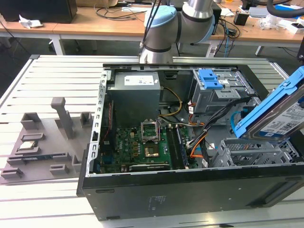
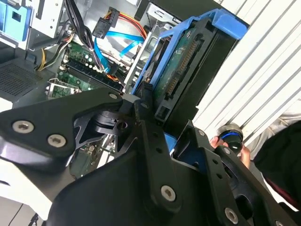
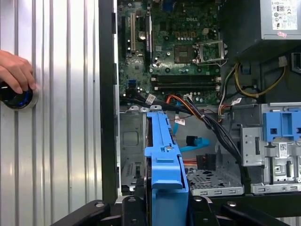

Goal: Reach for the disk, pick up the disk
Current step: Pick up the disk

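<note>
The disk [image 1: 278, 114] is a silver drive with a white-and-blue label in a blue bracket. It hangs tilted above the open computer case [image 1: 190, 190], at the exterior view's right edge. In both wrist views my gripper [image 3: 167, 209] [image 2: 171, 117] is shut on the disk [image 3: 164, 155] [image 2: 183, 66], with a black finger [image 2: 146, 122] pressed against each side of the blue bracket. The disk is clear of the grey metal bay [image 3: 207, 176] inside the case.
The case holds a green motherboard [image 1: 137, 142], a grey power supply [image 1: 133, 95], a blue-topped drive cage [image 1: 216, 88] and loose cables. A person's hand [image 3: 14, 70] rests on a blue-lit button on the slatted table. A grey fixture [image 1: 47, 137] lies at the exterior view's left.
</note>
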You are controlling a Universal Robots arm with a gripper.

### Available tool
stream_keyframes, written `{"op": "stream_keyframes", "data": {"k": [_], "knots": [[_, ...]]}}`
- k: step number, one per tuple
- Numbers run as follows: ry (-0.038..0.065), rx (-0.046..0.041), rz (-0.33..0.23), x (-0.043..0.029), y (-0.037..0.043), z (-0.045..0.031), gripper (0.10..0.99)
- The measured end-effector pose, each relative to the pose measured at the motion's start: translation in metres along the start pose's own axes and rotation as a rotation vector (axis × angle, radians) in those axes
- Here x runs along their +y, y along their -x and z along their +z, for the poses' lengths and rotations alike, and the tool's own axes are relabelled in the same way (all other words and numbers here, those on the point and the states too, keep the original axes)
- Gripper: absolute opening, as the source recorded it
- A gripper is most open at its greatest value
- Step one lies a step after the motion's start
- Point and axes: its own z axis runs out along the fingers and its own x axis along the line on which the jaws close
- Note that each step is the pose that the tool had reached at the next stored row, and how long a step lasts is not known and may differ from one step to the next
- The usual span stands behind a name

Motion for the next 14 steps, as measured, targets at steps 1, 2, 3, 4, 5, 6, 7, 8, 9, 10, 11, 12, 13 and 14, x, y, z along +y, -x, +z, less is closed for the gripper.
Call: {"op": "stream_keyframes", "data": {"k": [1, 2, 3, 4, 5, 6, 7, 8, 9, 10, 11, 12, 13, 14], "knots": [[0.0, 0.0001, 0.0, 0.0, 0.0003, 0.0008, 0.369], [0.0, 0.0, 0.0, 0.0, 0.0003, 0.0021, 0.369], [0.0, 0.0001, 0.0, 0.0, 0.0004, 0.0035, 0.369], [0.0, 0.0004, 0.0, -0.0001, 0.0004, 0.005, 0.369], [0.0, 0.0004, 0.0, -0.0001, 0.0004, 0.006, 0.369], [0.0, 0.0004, 0.0, -0.0002, 0.0003, 0.007, 0.369], [0.0, 0.0004, 0.0, -0.0002, 0.0003, 0.0079, 0.369], [0.0, 0.0003, 0.0, -0.0002, 0.0002, 0.0084, 0.369], [0.0, 0.0003, 0.0, -0.0002, 0.0002, 0.0086, 0.369], [0.0, 0.0005, 0.0, -0.0002, 0.0002, 0.0086, 0.369], [0.0, 0.0003, 0.0, -0.0002, 0.0002, 0.0088, 0.369], [0.0, 0.0003, 0.0, -0.0002, 0.0002, 0.0088, 0.369], [0.0, 0.0003, 0.0, -0.0002, 0.0002, 0.0088, 0.369], [0.0, 0.0003, 0.0, -0.0002, 0.0002, 0.0089, 0.369]]}}
